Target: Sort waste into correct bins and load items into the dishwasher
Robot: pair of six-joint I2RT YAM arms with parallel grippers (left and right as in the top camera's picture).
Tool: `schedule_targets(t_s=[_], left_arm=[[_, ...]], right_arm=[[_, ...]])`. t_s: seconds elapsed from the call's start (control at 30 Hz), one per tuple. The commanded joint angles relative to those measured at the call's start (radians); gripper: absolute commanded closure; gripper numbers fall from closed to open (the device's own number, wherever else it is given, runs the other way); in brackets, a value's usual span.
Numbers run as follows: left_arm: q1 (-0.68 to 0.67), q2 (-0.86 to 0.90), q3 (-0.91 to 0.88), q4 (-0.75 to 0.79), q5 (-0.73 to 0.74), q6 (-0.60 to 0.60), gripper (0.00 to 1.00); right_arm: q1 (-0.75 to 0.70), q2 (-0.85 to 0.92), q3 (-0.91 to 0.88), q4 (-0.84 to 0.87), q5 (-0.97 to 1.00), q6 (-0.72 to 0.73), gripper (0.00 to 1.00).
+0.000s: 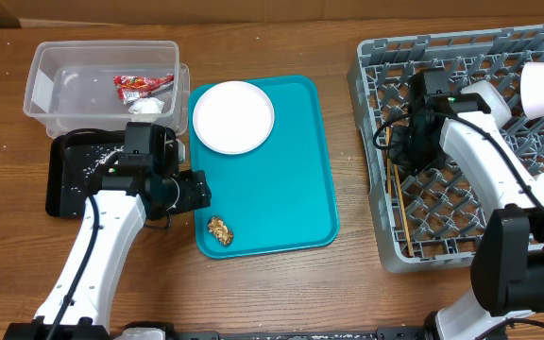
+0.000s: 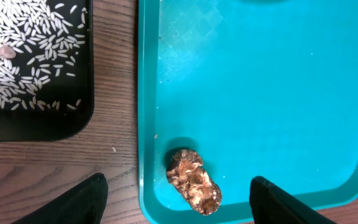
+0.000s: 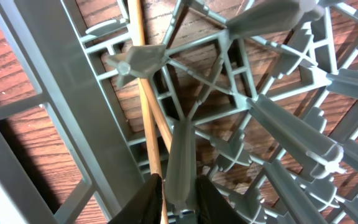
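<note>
The grey dish rack (image 1: 371, 123) stands right of the teal tray (image 1: 291, 170). At its tray-side edge the right gripper (image 3: 176, 186) has its jaws close together around the chopsticks (image 3: 143, 93), though I cannot tell if they grip. The left gripper (image 2: 178, 186), jaws spread, flanks the brown lump (image 2: 193, 183) in the tray's near-left corner.

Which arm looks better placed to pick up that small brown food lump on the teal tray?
Left. The left claw hangs open over the small brown food lump; the right claw is down among the pegs of the grey plastic dish rack.
</note>
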Motion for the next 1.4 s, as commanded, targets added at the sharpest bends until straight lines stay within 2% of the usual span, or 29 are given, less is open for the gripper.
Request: schedule_targets(t_s=[0.0, 0.17, 0.37, 0.53, 0.57, 0.67, 0.73, 0.8, 0.87, 0.97, 1.07, 1.2, 1.37], left_arm=[[-0.008, -0.012, 0.019, 0.001, -0.005, 0.005, 0.25], [-0.008, -0.012, 0.019, 0.0, -0.005, 0.005, 0.25], [-0.008, -0.012, 0.019, 0.0, -0.006, 0.005, 0.25], [-0.008, -0.012, 0.019, 0.0, -0.006, 0.005, 0.25], [-0.008, -0.012, 0.019, 0.0, -0.006, 0.005, 0.25], [-0.008, -0.012, 0.019, 0.003, -0.01, 0.005, 0.25], [-0.006, -0.012, 0.02, -0.01, -0.082, -0.025, 0.25], [0.003, -0.013, 0.03, -0.061, -0.174, -0.1, 0.24], [0.034, -0.013, 0.065, -0.132, -0.237, -0.12, 0.22], [0.148, -0.013, 0.162, -0.243, -0.238, -0.119, 0.2], [0.206, -0.013, 0.184, -0.254, -0.233, -0.119, 0.18], [0.217, -0.012, 0.184, -0.262, -0.231, -0.119, 0.18], [0.216, -0.012, 0.184, -0.261, -0.231, -0.12, 0.18]], right_arm=[[0.004, -0.01, 0.0, 0.032, -0.045, 0.006, 0.79], [0.004, -0.01, 0.0, 0.043, -0.045, 0.005, 0.79], [0.004, -0.018, 0.006, 0.004, -0.044, 0.005, 0.64], [0.004, -0.103, 0.095, -0.02, -0.034, 0.005, 0.53], [0.007, -0.125, 0.13, -0.01, -0.042, 0.004, 0.46], [0.025, -0.142, 0.174, 0.055, -0.163, -0.045, 0.37], [0.054, -0.134, 0.171, 0.121, -0.295, -0.087, 0.36], [0.092, -0.116, 0.171, 0.153, -0.31, -0.087, 0.36], [0.142, -0.087, 0.171, 0.186, -0.31, -0.087, 0.36], [0.259, -0.002, 0.171, 0.27, -0.305, -0.086, 0.35], [0.343, 0.059, 0.171, 0.341, -0.205, -0.058, 0.35], [0.437, 0.146, 0.171, 0.425, -0.007, 0.042, 0.35], [0.483, 0.256, 0.171, 0.536, 0.005, 0.131, 0.34]])
